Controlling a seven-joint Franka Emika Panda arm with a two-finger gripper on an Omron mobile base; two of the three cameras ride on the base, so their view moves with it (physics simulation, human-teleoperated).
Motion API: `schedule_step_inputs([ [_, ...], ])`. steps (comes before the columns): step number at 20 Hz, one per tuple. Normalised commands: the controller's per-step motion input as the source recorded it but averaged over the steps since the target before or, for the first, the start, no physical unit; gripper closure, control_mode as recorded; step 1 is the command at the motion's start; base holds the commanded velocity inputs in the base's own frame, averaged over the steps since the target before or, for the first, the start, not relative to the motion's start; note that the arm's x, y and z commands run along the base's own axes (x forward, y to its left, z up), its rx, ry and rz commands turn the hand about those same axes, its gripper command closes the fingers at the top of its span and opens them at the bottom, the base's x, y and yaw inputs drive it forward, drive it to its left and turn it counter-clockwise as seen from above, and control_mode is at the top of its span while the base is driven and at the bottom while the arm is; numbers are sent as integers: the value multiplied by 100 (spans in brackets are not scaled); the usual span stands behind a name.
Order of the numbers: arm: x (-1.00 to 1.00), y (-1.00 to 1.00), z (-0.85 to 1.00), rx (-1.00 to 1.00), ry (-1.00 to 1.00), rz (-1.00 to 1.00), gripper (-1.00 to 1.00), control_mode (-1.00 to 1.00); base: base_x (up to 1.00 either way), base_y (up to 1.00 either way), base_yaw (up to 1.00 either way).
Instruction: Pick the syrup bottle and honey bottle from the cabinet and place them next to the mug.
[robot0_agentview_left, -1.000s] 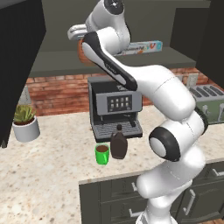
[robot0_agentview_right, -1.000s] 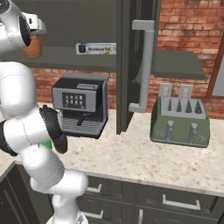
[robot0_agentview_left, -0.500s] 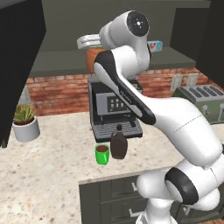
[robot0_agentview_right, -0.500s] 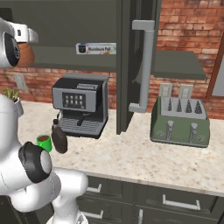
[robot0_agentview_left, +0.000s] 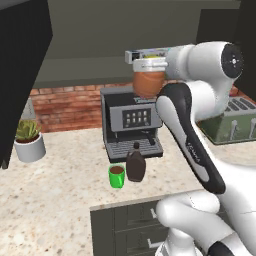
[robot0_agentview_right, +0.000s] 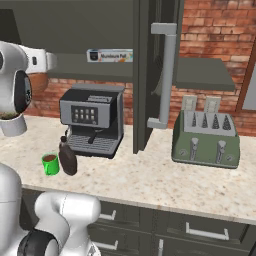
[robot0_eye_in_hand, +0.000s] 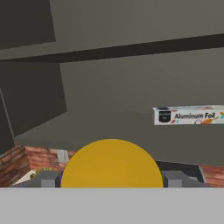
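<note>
So the gripper (robot0_agentview_left: 148, 61) had its fingers clamped on the honey bottle (robot0_agentview_left: 148, 82), which hung in the air just in front of the cabinet (robot0_agentview_left: 125, 45) shelf, above the coffee machine (robot0_agentview_left: 131, 122). In the hand view its yellow lid (robot0_eye_in_hand: 111, 164) sat right between the fingers, so the grip looked centred. The syrup bottle (robot0_agentview_left: 135, 163) was already down on the counter (robot0_agentview_left: 60, 200), touching or just beside the green mug (robot0_agentview_left: 117, 176), in front of the machine. My guess: the honey should land on a free side of the mug. A foil box (robot0_eye_in_hand: 189, 115) sat on the shelf.
</note>
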Motion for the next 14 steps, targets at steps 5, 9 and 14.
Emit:
schedule_step_inputs([
  [5,-74,-89,-6,0,0,1,100,-100,0,0,0],
  [9,-10,-58,0,0,8,14,100,-100,0,0,0],
  [14,-6,-48,0,-5,13,23,100,-100,0,0,0],
])
